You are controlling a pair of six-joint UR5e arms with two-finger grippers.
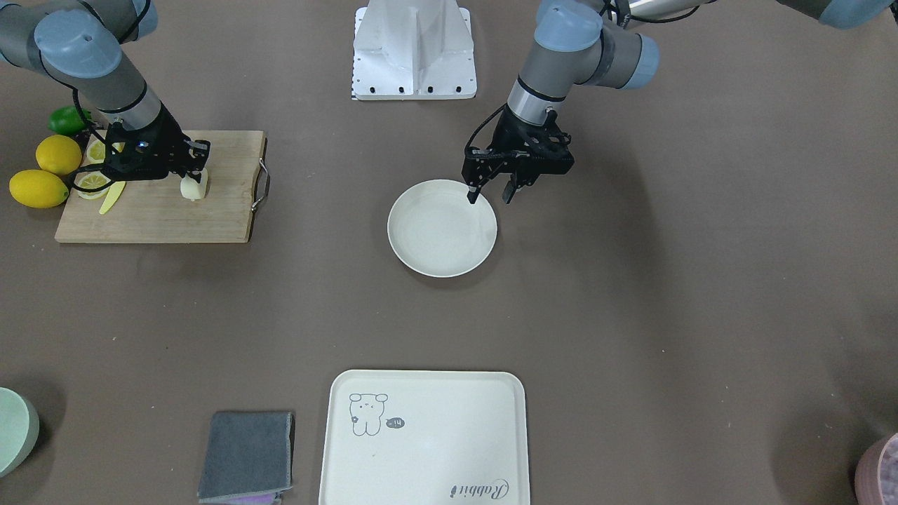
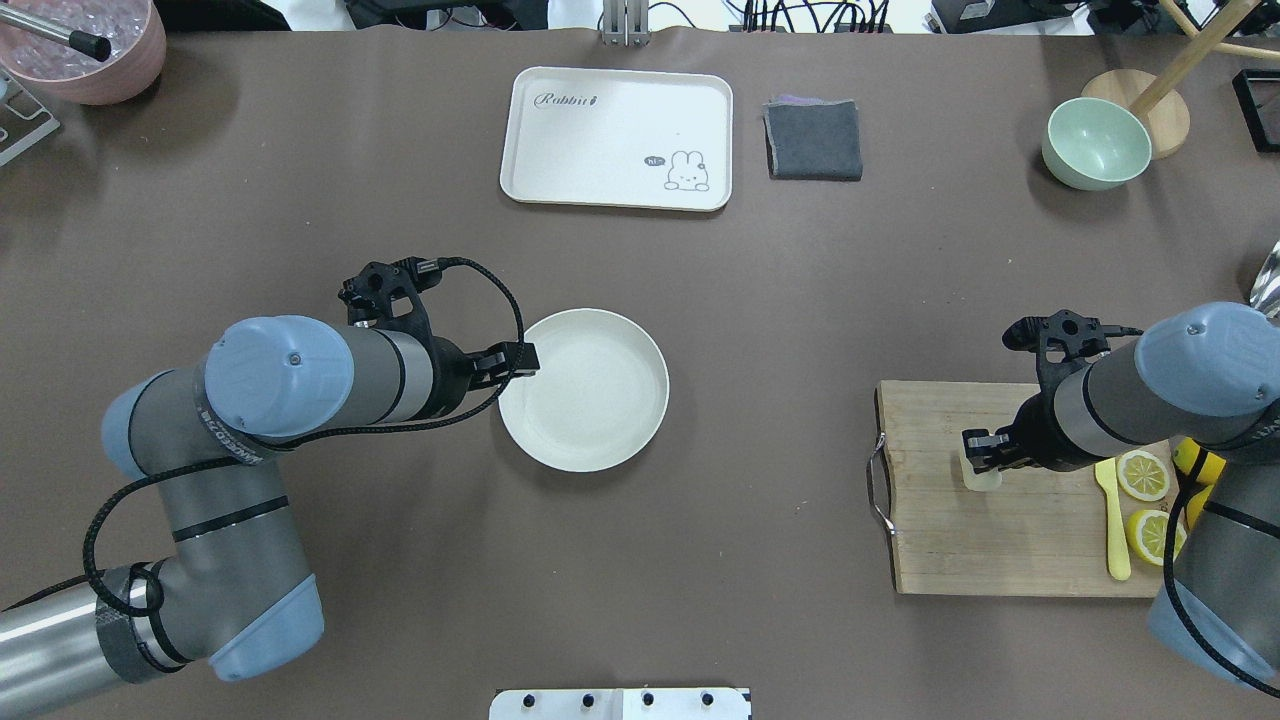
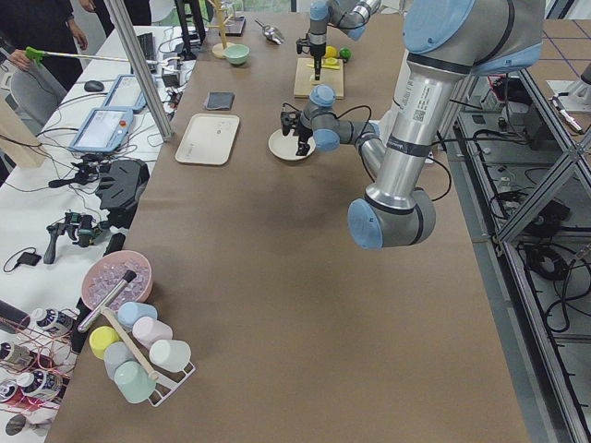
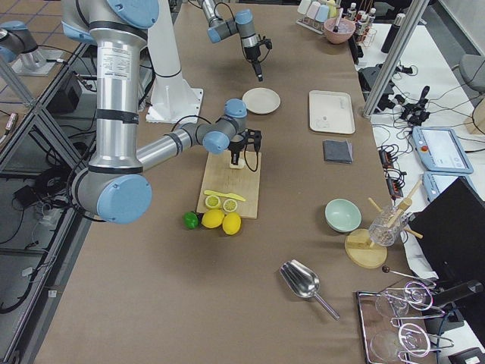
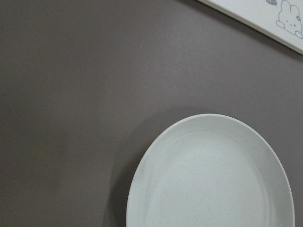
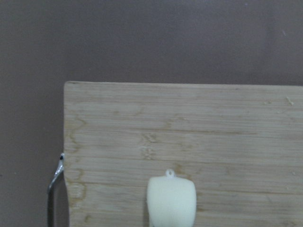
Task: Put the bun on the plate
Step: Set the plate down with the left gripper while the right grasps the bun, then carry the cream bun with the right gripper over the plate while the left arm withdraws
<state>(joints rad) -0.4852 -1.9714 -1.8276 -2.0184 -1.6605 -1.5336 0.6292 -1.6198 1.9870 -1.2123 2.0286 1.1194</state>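
Bright even overhead light, soft shadows, wrist views slightly soft

The right tool is hiding most of the bun beneath it overhead; its wrist view's edge is cutting off the bun's base; its grip is appearing too small to judge.

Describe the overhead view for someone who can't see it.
A small cream bun sits on a wooden cutting board at right, the right arm's jaws just over it. An empty off-white plate lies mid-table, the left arm's jaws at its edge.
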